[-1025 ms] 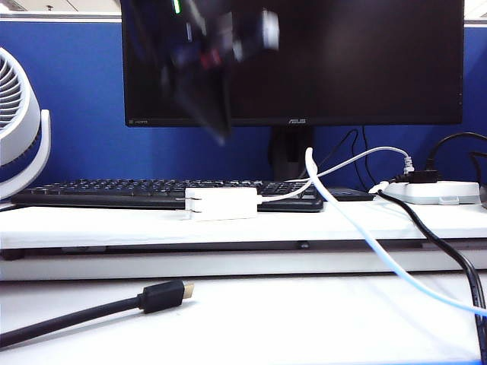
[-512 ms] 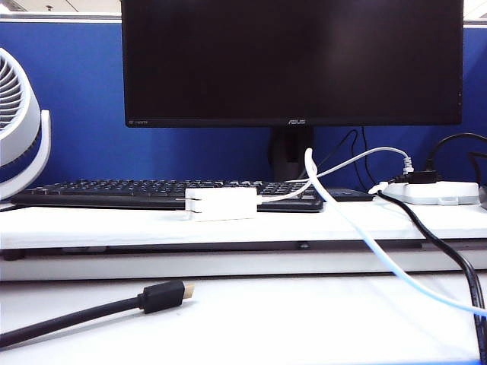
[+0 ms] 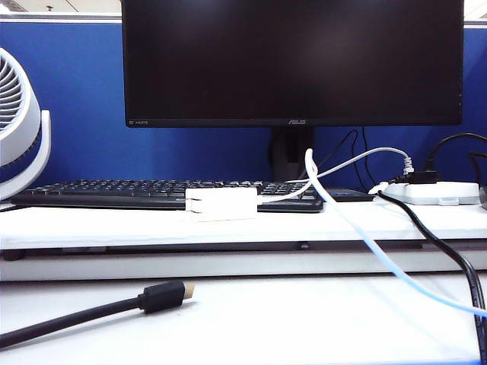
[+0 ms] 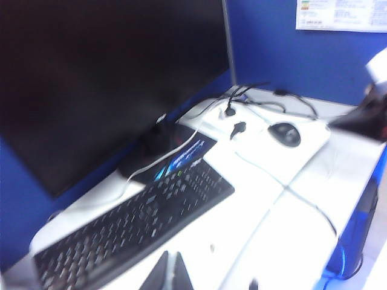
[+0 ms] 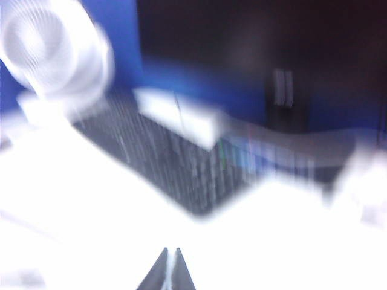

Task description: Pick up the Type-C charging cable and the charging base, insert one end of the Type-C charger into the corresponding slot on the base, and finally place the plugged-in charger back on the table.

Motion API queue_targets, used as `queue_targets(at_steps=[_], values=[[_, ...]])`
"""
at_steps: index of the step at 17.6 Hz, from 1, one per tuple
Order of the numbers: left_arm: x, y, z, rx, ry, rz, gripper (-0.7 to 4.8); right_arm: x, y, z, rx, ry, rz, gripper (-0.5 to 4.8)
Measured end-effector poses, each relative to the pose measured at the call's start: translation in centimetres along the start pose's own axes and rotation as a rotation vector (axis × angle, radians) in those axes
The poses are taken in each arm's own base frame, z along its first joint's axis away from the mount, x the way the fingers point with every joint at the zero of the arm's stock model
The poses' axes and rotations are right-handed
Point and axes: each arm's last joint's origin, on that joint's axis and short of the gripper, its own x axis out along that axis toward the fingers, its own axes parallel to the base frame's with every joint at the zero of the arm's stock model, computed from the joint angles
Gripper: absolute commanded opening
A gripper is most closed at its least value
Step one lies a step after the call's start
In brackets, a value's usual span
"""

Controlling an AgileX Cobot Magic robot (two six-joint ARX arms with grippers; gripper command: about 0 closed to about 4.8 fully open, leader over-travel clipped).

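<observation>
The white charging base [image 3: 221, 204] lies on the raised shelf of the table [image 3: 266, 319], just in front of the keyboard. The thin white Type-C charging cable [image 3: 344, 217] meets the base's right end, loops up and trails down off the shelf to the right. The slot is hidden by the cable end. Neither arm shows in the exterior view. My left gripper [image 4: 172, 252] is shut and empty, high above the keyboard [image 4: 133, 223]. My right gripper [image 5: 172, 248] is shut and empty too; its view is blurred, with a white block, probably the base [image 5: 178, 115], far ahead.
A monitor [image 3: 293, 61] stands behind the keyboard [image 3: 152, 190]. A white fan [image 3: 19, 129] is at the far left, a power strip [image 3: 434, 192] with black leads at the right. A thick black cable with a gold tip [image 3: 163, 295] lies on the lower surface. A mouse [image 4: 284, 134] lies beyond the keyboard.
A blurred arm that crossed the monitor's upper left a second ago has left the exterior view. The base and cable have stayed where they were.
</observation>
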Motion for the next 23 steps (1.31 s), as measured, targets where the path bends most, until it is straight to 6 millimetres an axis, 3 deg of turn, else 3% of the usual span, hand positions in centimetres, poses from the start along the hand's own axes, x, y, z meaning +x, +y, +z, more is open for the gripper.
queue_targets(at_steps=[3, 6, 10, 13, 18, 23], values=[[-3.4, -0.8, -1.8, -0.001, 0.005, 0.063, -0.06, 1.8, -0.9, -5.8, 0.113, 0.125, -0.189, -0.06], [-5.0, -1.2, -2.9, -0.015, 0.024, 0.092, -0.06, 2.3, -1.4, -8.6, 0.129, 0.183, -0.355, -0.06], [-4.8, -1.3, -3.6, -0.033, 0.055, 0.094, -0.06, 2.4, -1.5, -10.5, 0.139, 0.246, -0.407, -0.06], [-1.2, -1.4, -4.7, -0.045, 0.137, 0.01, -0.06, 2.3, -1.3, -12.2, 0.152, 0.341, -0.378, -0.06], [6.6, -1.4, -6.7, -0.078, 0.077, -0.128, -0.06, 2.3, -1.2, -12.3, 0.157, 0.356, -0.362, -0.06], [14.8, -1.8, -11.7, -0.149, -0.041, -0.136, -0.06, 2.3, -1.2, -12.3, 0.157, 0.356, -0.362, -0.06]])
